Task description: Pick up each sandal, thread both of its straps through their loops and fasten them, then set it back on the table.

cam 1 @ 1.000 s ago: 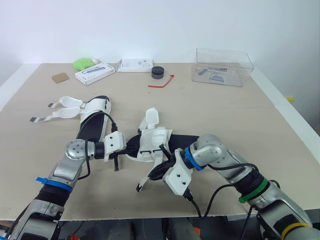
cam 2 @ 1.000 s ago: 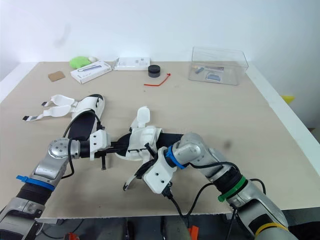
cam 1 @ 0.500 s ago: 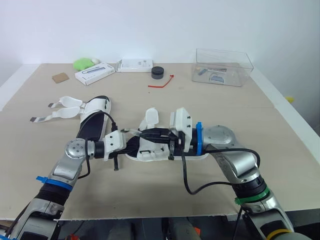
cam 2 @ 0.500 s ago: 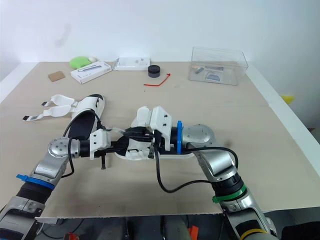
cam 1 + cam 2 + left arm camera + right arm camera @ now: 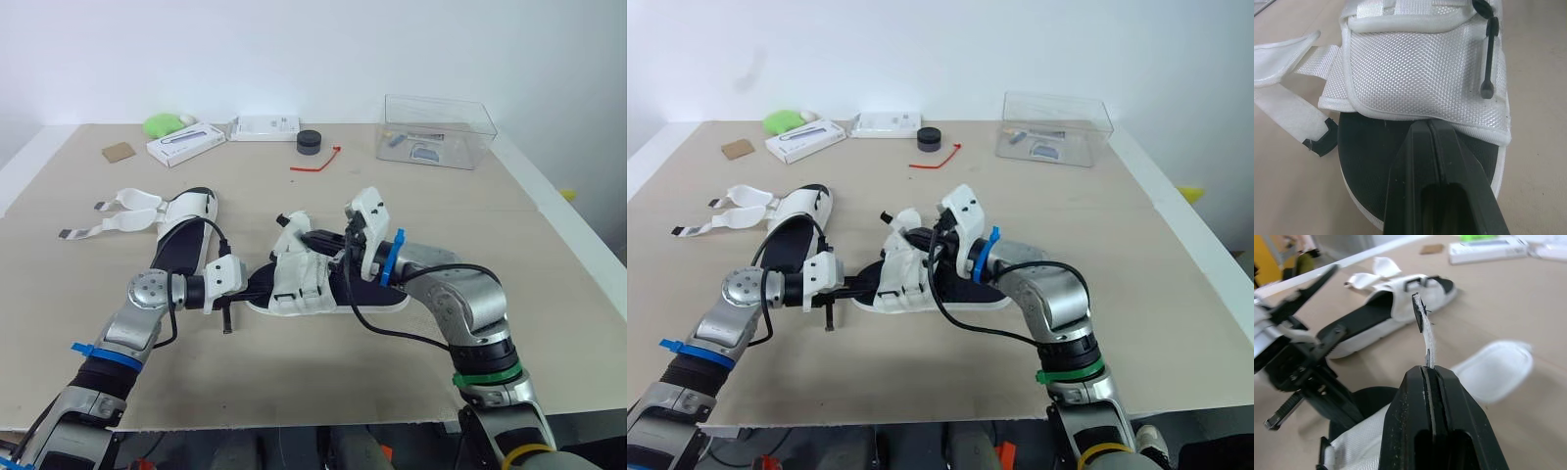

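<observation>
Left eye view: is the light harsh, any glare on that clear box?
Left eye view: soft, even light; only a faint shadow on the table beside the near sandal; the clear box shows pale edge sheen, no strong glare. Right wrist view: the strap pinched in the right hand looks bright.

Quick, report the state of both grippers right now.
Left gripper: shut, tips on the near sandal's black footbed.
Right gripper: shut on that sandal's strap.

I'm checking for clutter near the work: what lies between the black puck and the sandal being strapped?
A red tie, close by the puck; beyond it bare table, in the left eye view.
</observation>
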Controlling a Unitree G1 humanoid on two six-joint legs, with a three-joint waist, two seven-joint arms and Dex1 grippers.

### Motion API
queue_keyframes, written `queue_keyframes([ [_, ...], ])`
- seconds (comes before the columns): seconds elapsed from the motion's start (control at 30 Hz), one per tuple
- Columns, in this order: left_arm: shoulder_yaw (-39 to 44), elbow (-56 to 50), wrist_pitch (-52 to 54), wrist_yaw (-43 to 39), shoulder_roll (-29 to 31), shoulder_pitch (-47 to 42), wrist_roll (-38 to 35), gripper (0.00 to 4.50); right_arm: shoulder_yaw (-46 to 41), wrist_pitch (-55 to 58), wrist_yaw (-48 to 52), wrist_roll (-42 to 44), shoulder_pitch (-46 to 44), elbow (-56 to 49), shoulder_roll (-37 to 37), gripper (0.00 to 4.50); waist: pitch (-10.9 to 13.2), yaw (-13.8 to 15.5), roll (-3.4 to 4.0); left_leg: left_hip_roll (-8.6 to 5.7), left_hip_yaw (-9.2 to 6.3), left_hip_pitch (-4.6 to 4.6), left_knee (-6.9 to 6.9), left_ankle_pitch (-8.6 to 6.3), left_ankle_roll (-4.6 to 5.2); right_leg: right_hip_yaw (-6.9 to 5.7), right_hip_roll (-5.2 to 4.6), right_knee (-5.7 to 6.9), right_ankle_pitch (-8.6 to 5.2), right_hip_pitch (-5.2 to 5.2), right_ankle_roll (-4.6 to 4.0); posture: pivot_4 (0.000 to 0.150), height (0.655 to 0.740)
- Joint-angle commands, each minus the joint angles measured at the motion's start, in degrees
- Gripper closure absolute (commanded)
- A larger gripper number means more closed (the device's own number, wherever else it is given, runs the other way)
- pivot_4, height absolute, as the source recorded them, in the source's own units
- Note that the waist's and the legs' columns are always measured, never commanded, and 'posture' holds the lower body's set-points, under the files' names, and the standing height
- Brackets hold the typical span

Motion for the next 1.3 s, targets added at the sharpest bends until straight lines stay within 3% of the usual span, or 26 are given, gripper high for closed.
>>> queue_keyframes([
  [0.03, -1.73, 1.07, 0.92, -0.65, 0.73, 1.55, 2.27, 4.50, -2.92, 1.79, -2.45, 0.77, -0.43, -0.20, 0.36, 4.44, 0.00, -0.02, 0.00, 0.00, 0.00, 0.00, 0.00, 0.00, 0.00, 0.00, 0.00, 0.00, 0.00, 0.00, 0.00, 0.150, 0.7400],
  [0.57, -1.77, 0.87, 0.82, -0.56, 0.85, 1.57, 2.46, 4.50, -6.44, 5.95, -7.01, 3.70, 0.23, 1.54, 2.45, 4.44, 0.00, -0.09, 0.00, 0.00, -0.02, -0.01, 0.00, 0.00, 0.00, 0.00, 0.01, -0.02, -0.01, 0.00, 0.03, 0.150, 0.7400],
  [0.6, -1.77, 0.83, 0.83, -0.56, 0.87, 1.62, 2.45, 4.50, -6.46, 5.91, -7.14, 3.62, 0.29, 1.63, 2.27, 3.96, 0.00, -0.09, 0.00, 0.00, -0.02, -0.01, 0.00, 0.00, 0.00, 0.00, 0.01, -0.02, -0.01, 0.00, 0.03, 0.150, 0.7400],
  [0.63, -1.75, 0.79, 0.85, -0.52, 0.89, 1.66, 2.45, 4.50, -5.83, 5.13, -6.78, 2.84, 0.38, 1.60, 1.37, 3.82, 0.00, -0.09, 0.00, 0.00, -0.02, -0.01, 0.00, 0.00, 0.00, 0.00, 0.01, -0.02, -0.01, 0.00, 0.03, 0.150, 0.7400],
  [0.7, -1.71, 0.71, 0.85, -0.48, 0.94, 1.75, 2.46, 4.50, -4.49, 3.36, -5.99, 1.46, 0.39, 1.31, -0.22, 3.11, 0.00, -0.09, 0.01, 0.00, -0.02, -0.04, -0.01, 0.00, 0.00, 0.00, 0.00, -0.05, -0.02, 0.00, 0.05, 0.150, 0.7400],
  [0.8, -1.68, 0.44, 0.97, -0.43, 1.00, 1.93, 2.46, 4.50, -2.20, -0.16, -4.27, -0.72, -0.06, 0.26, -2.45, 1.73, 0.00, -0.13, 0.01, -0.01, 0.01, -0.05, -0.08, -0.01, 0.01, 0.01, 0.00, -0.11, -0.04, -0.02, 0.08, 0.150, 0.7400],
  [1.07, -1.48, 0.52, 1.04, -0.48, 1.12, 1.63, 2.39, 4.50, 2.07, -11.34, 2.88, -4.35, -5.96, 0.58, -4.47, 1.73, 0.02, -0.15, 0.04, 0.00, 0.00, -0.04, -0.15, 0.00, 0.01, 0.01, 0.07, -0.13, -0.05, -0.05, 0.09, 0.150, 0.7400],
  [1.13, -1.43, 0.64, 0.94, -0.52, 1.14, 1.51, 2.41, 4.50, 3.15, -12.44, 5.26, -3.90, -7.09, 1.17, -3.86, 2.27, 0.02, -0.13, 0.04, 0.01, -0.01, -0.03, -0.15, -0.01, 0.01, 0.00, 0.08, -0.13, -0.05, -0.04, 0.09, 0.150, 0.7400],
  [1.23, -1.49, 0.95, 0.83, -0.50, 0.95, 1.08, 2.53, 4.50, 5.16, -12.19, 8.57, -3.62, -7.77, 3.37, -3.57, 3.72, 0.01, -0.10, 0.03, 0.01, -0.06, -0.05, -0.16, -0.01, 0.01, -0.03, 0.06, -0.14, -0.07, -0.03, 0.06, 0.150, 0.7400],
  [1.3, -1.50, 1.00, 0.75, -0.48, 0.87, 0.95, 2.56, 4.50, 7.05, -12.17, 10.75, -4.81, -7.61, 7.10, -4.23, 4.41, 0.01, -0.11, 0.03, 0.00, -0.02, -0.05, -0.16, -0.01, 0.01, -0.01, 0.03, -0.14, -0.07, -0.03, 0.07, 0.150, 0.7400],
])
